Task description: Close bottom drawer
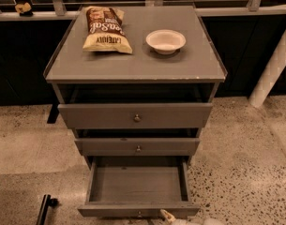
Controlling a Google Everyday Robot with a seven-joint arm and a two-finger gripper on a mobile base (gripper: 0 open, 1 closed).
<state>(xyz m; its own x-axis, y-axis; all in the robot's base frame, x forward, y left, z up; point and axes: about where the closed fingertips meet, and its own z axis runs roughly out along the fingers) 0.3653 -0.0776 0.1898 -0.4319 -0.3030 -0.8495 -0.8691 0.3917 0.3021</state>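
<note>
The bottom drawer (138,184) of the grey cabinet (135,69) is pulled far out, and its grey plank interior is empty. Its low front (109,211) runs along the bottom of the view, with the small knob (139,214) at its middle. My gripper (170,216) shows only as a pale tip at the bottom edge, right at the drawer front, just right of the knob. The rest of the arm (213,221) is mostly out of view below.
The middle drawer (138,146) and top drawer (135,116) are pulled out slightly. A chip bag (105,29) and a white bowl (165,41) lie on the cabinet top. A white post (271,69) stands at the right. A dark bar (44,209) lies on the floor at the lower left.
</note>
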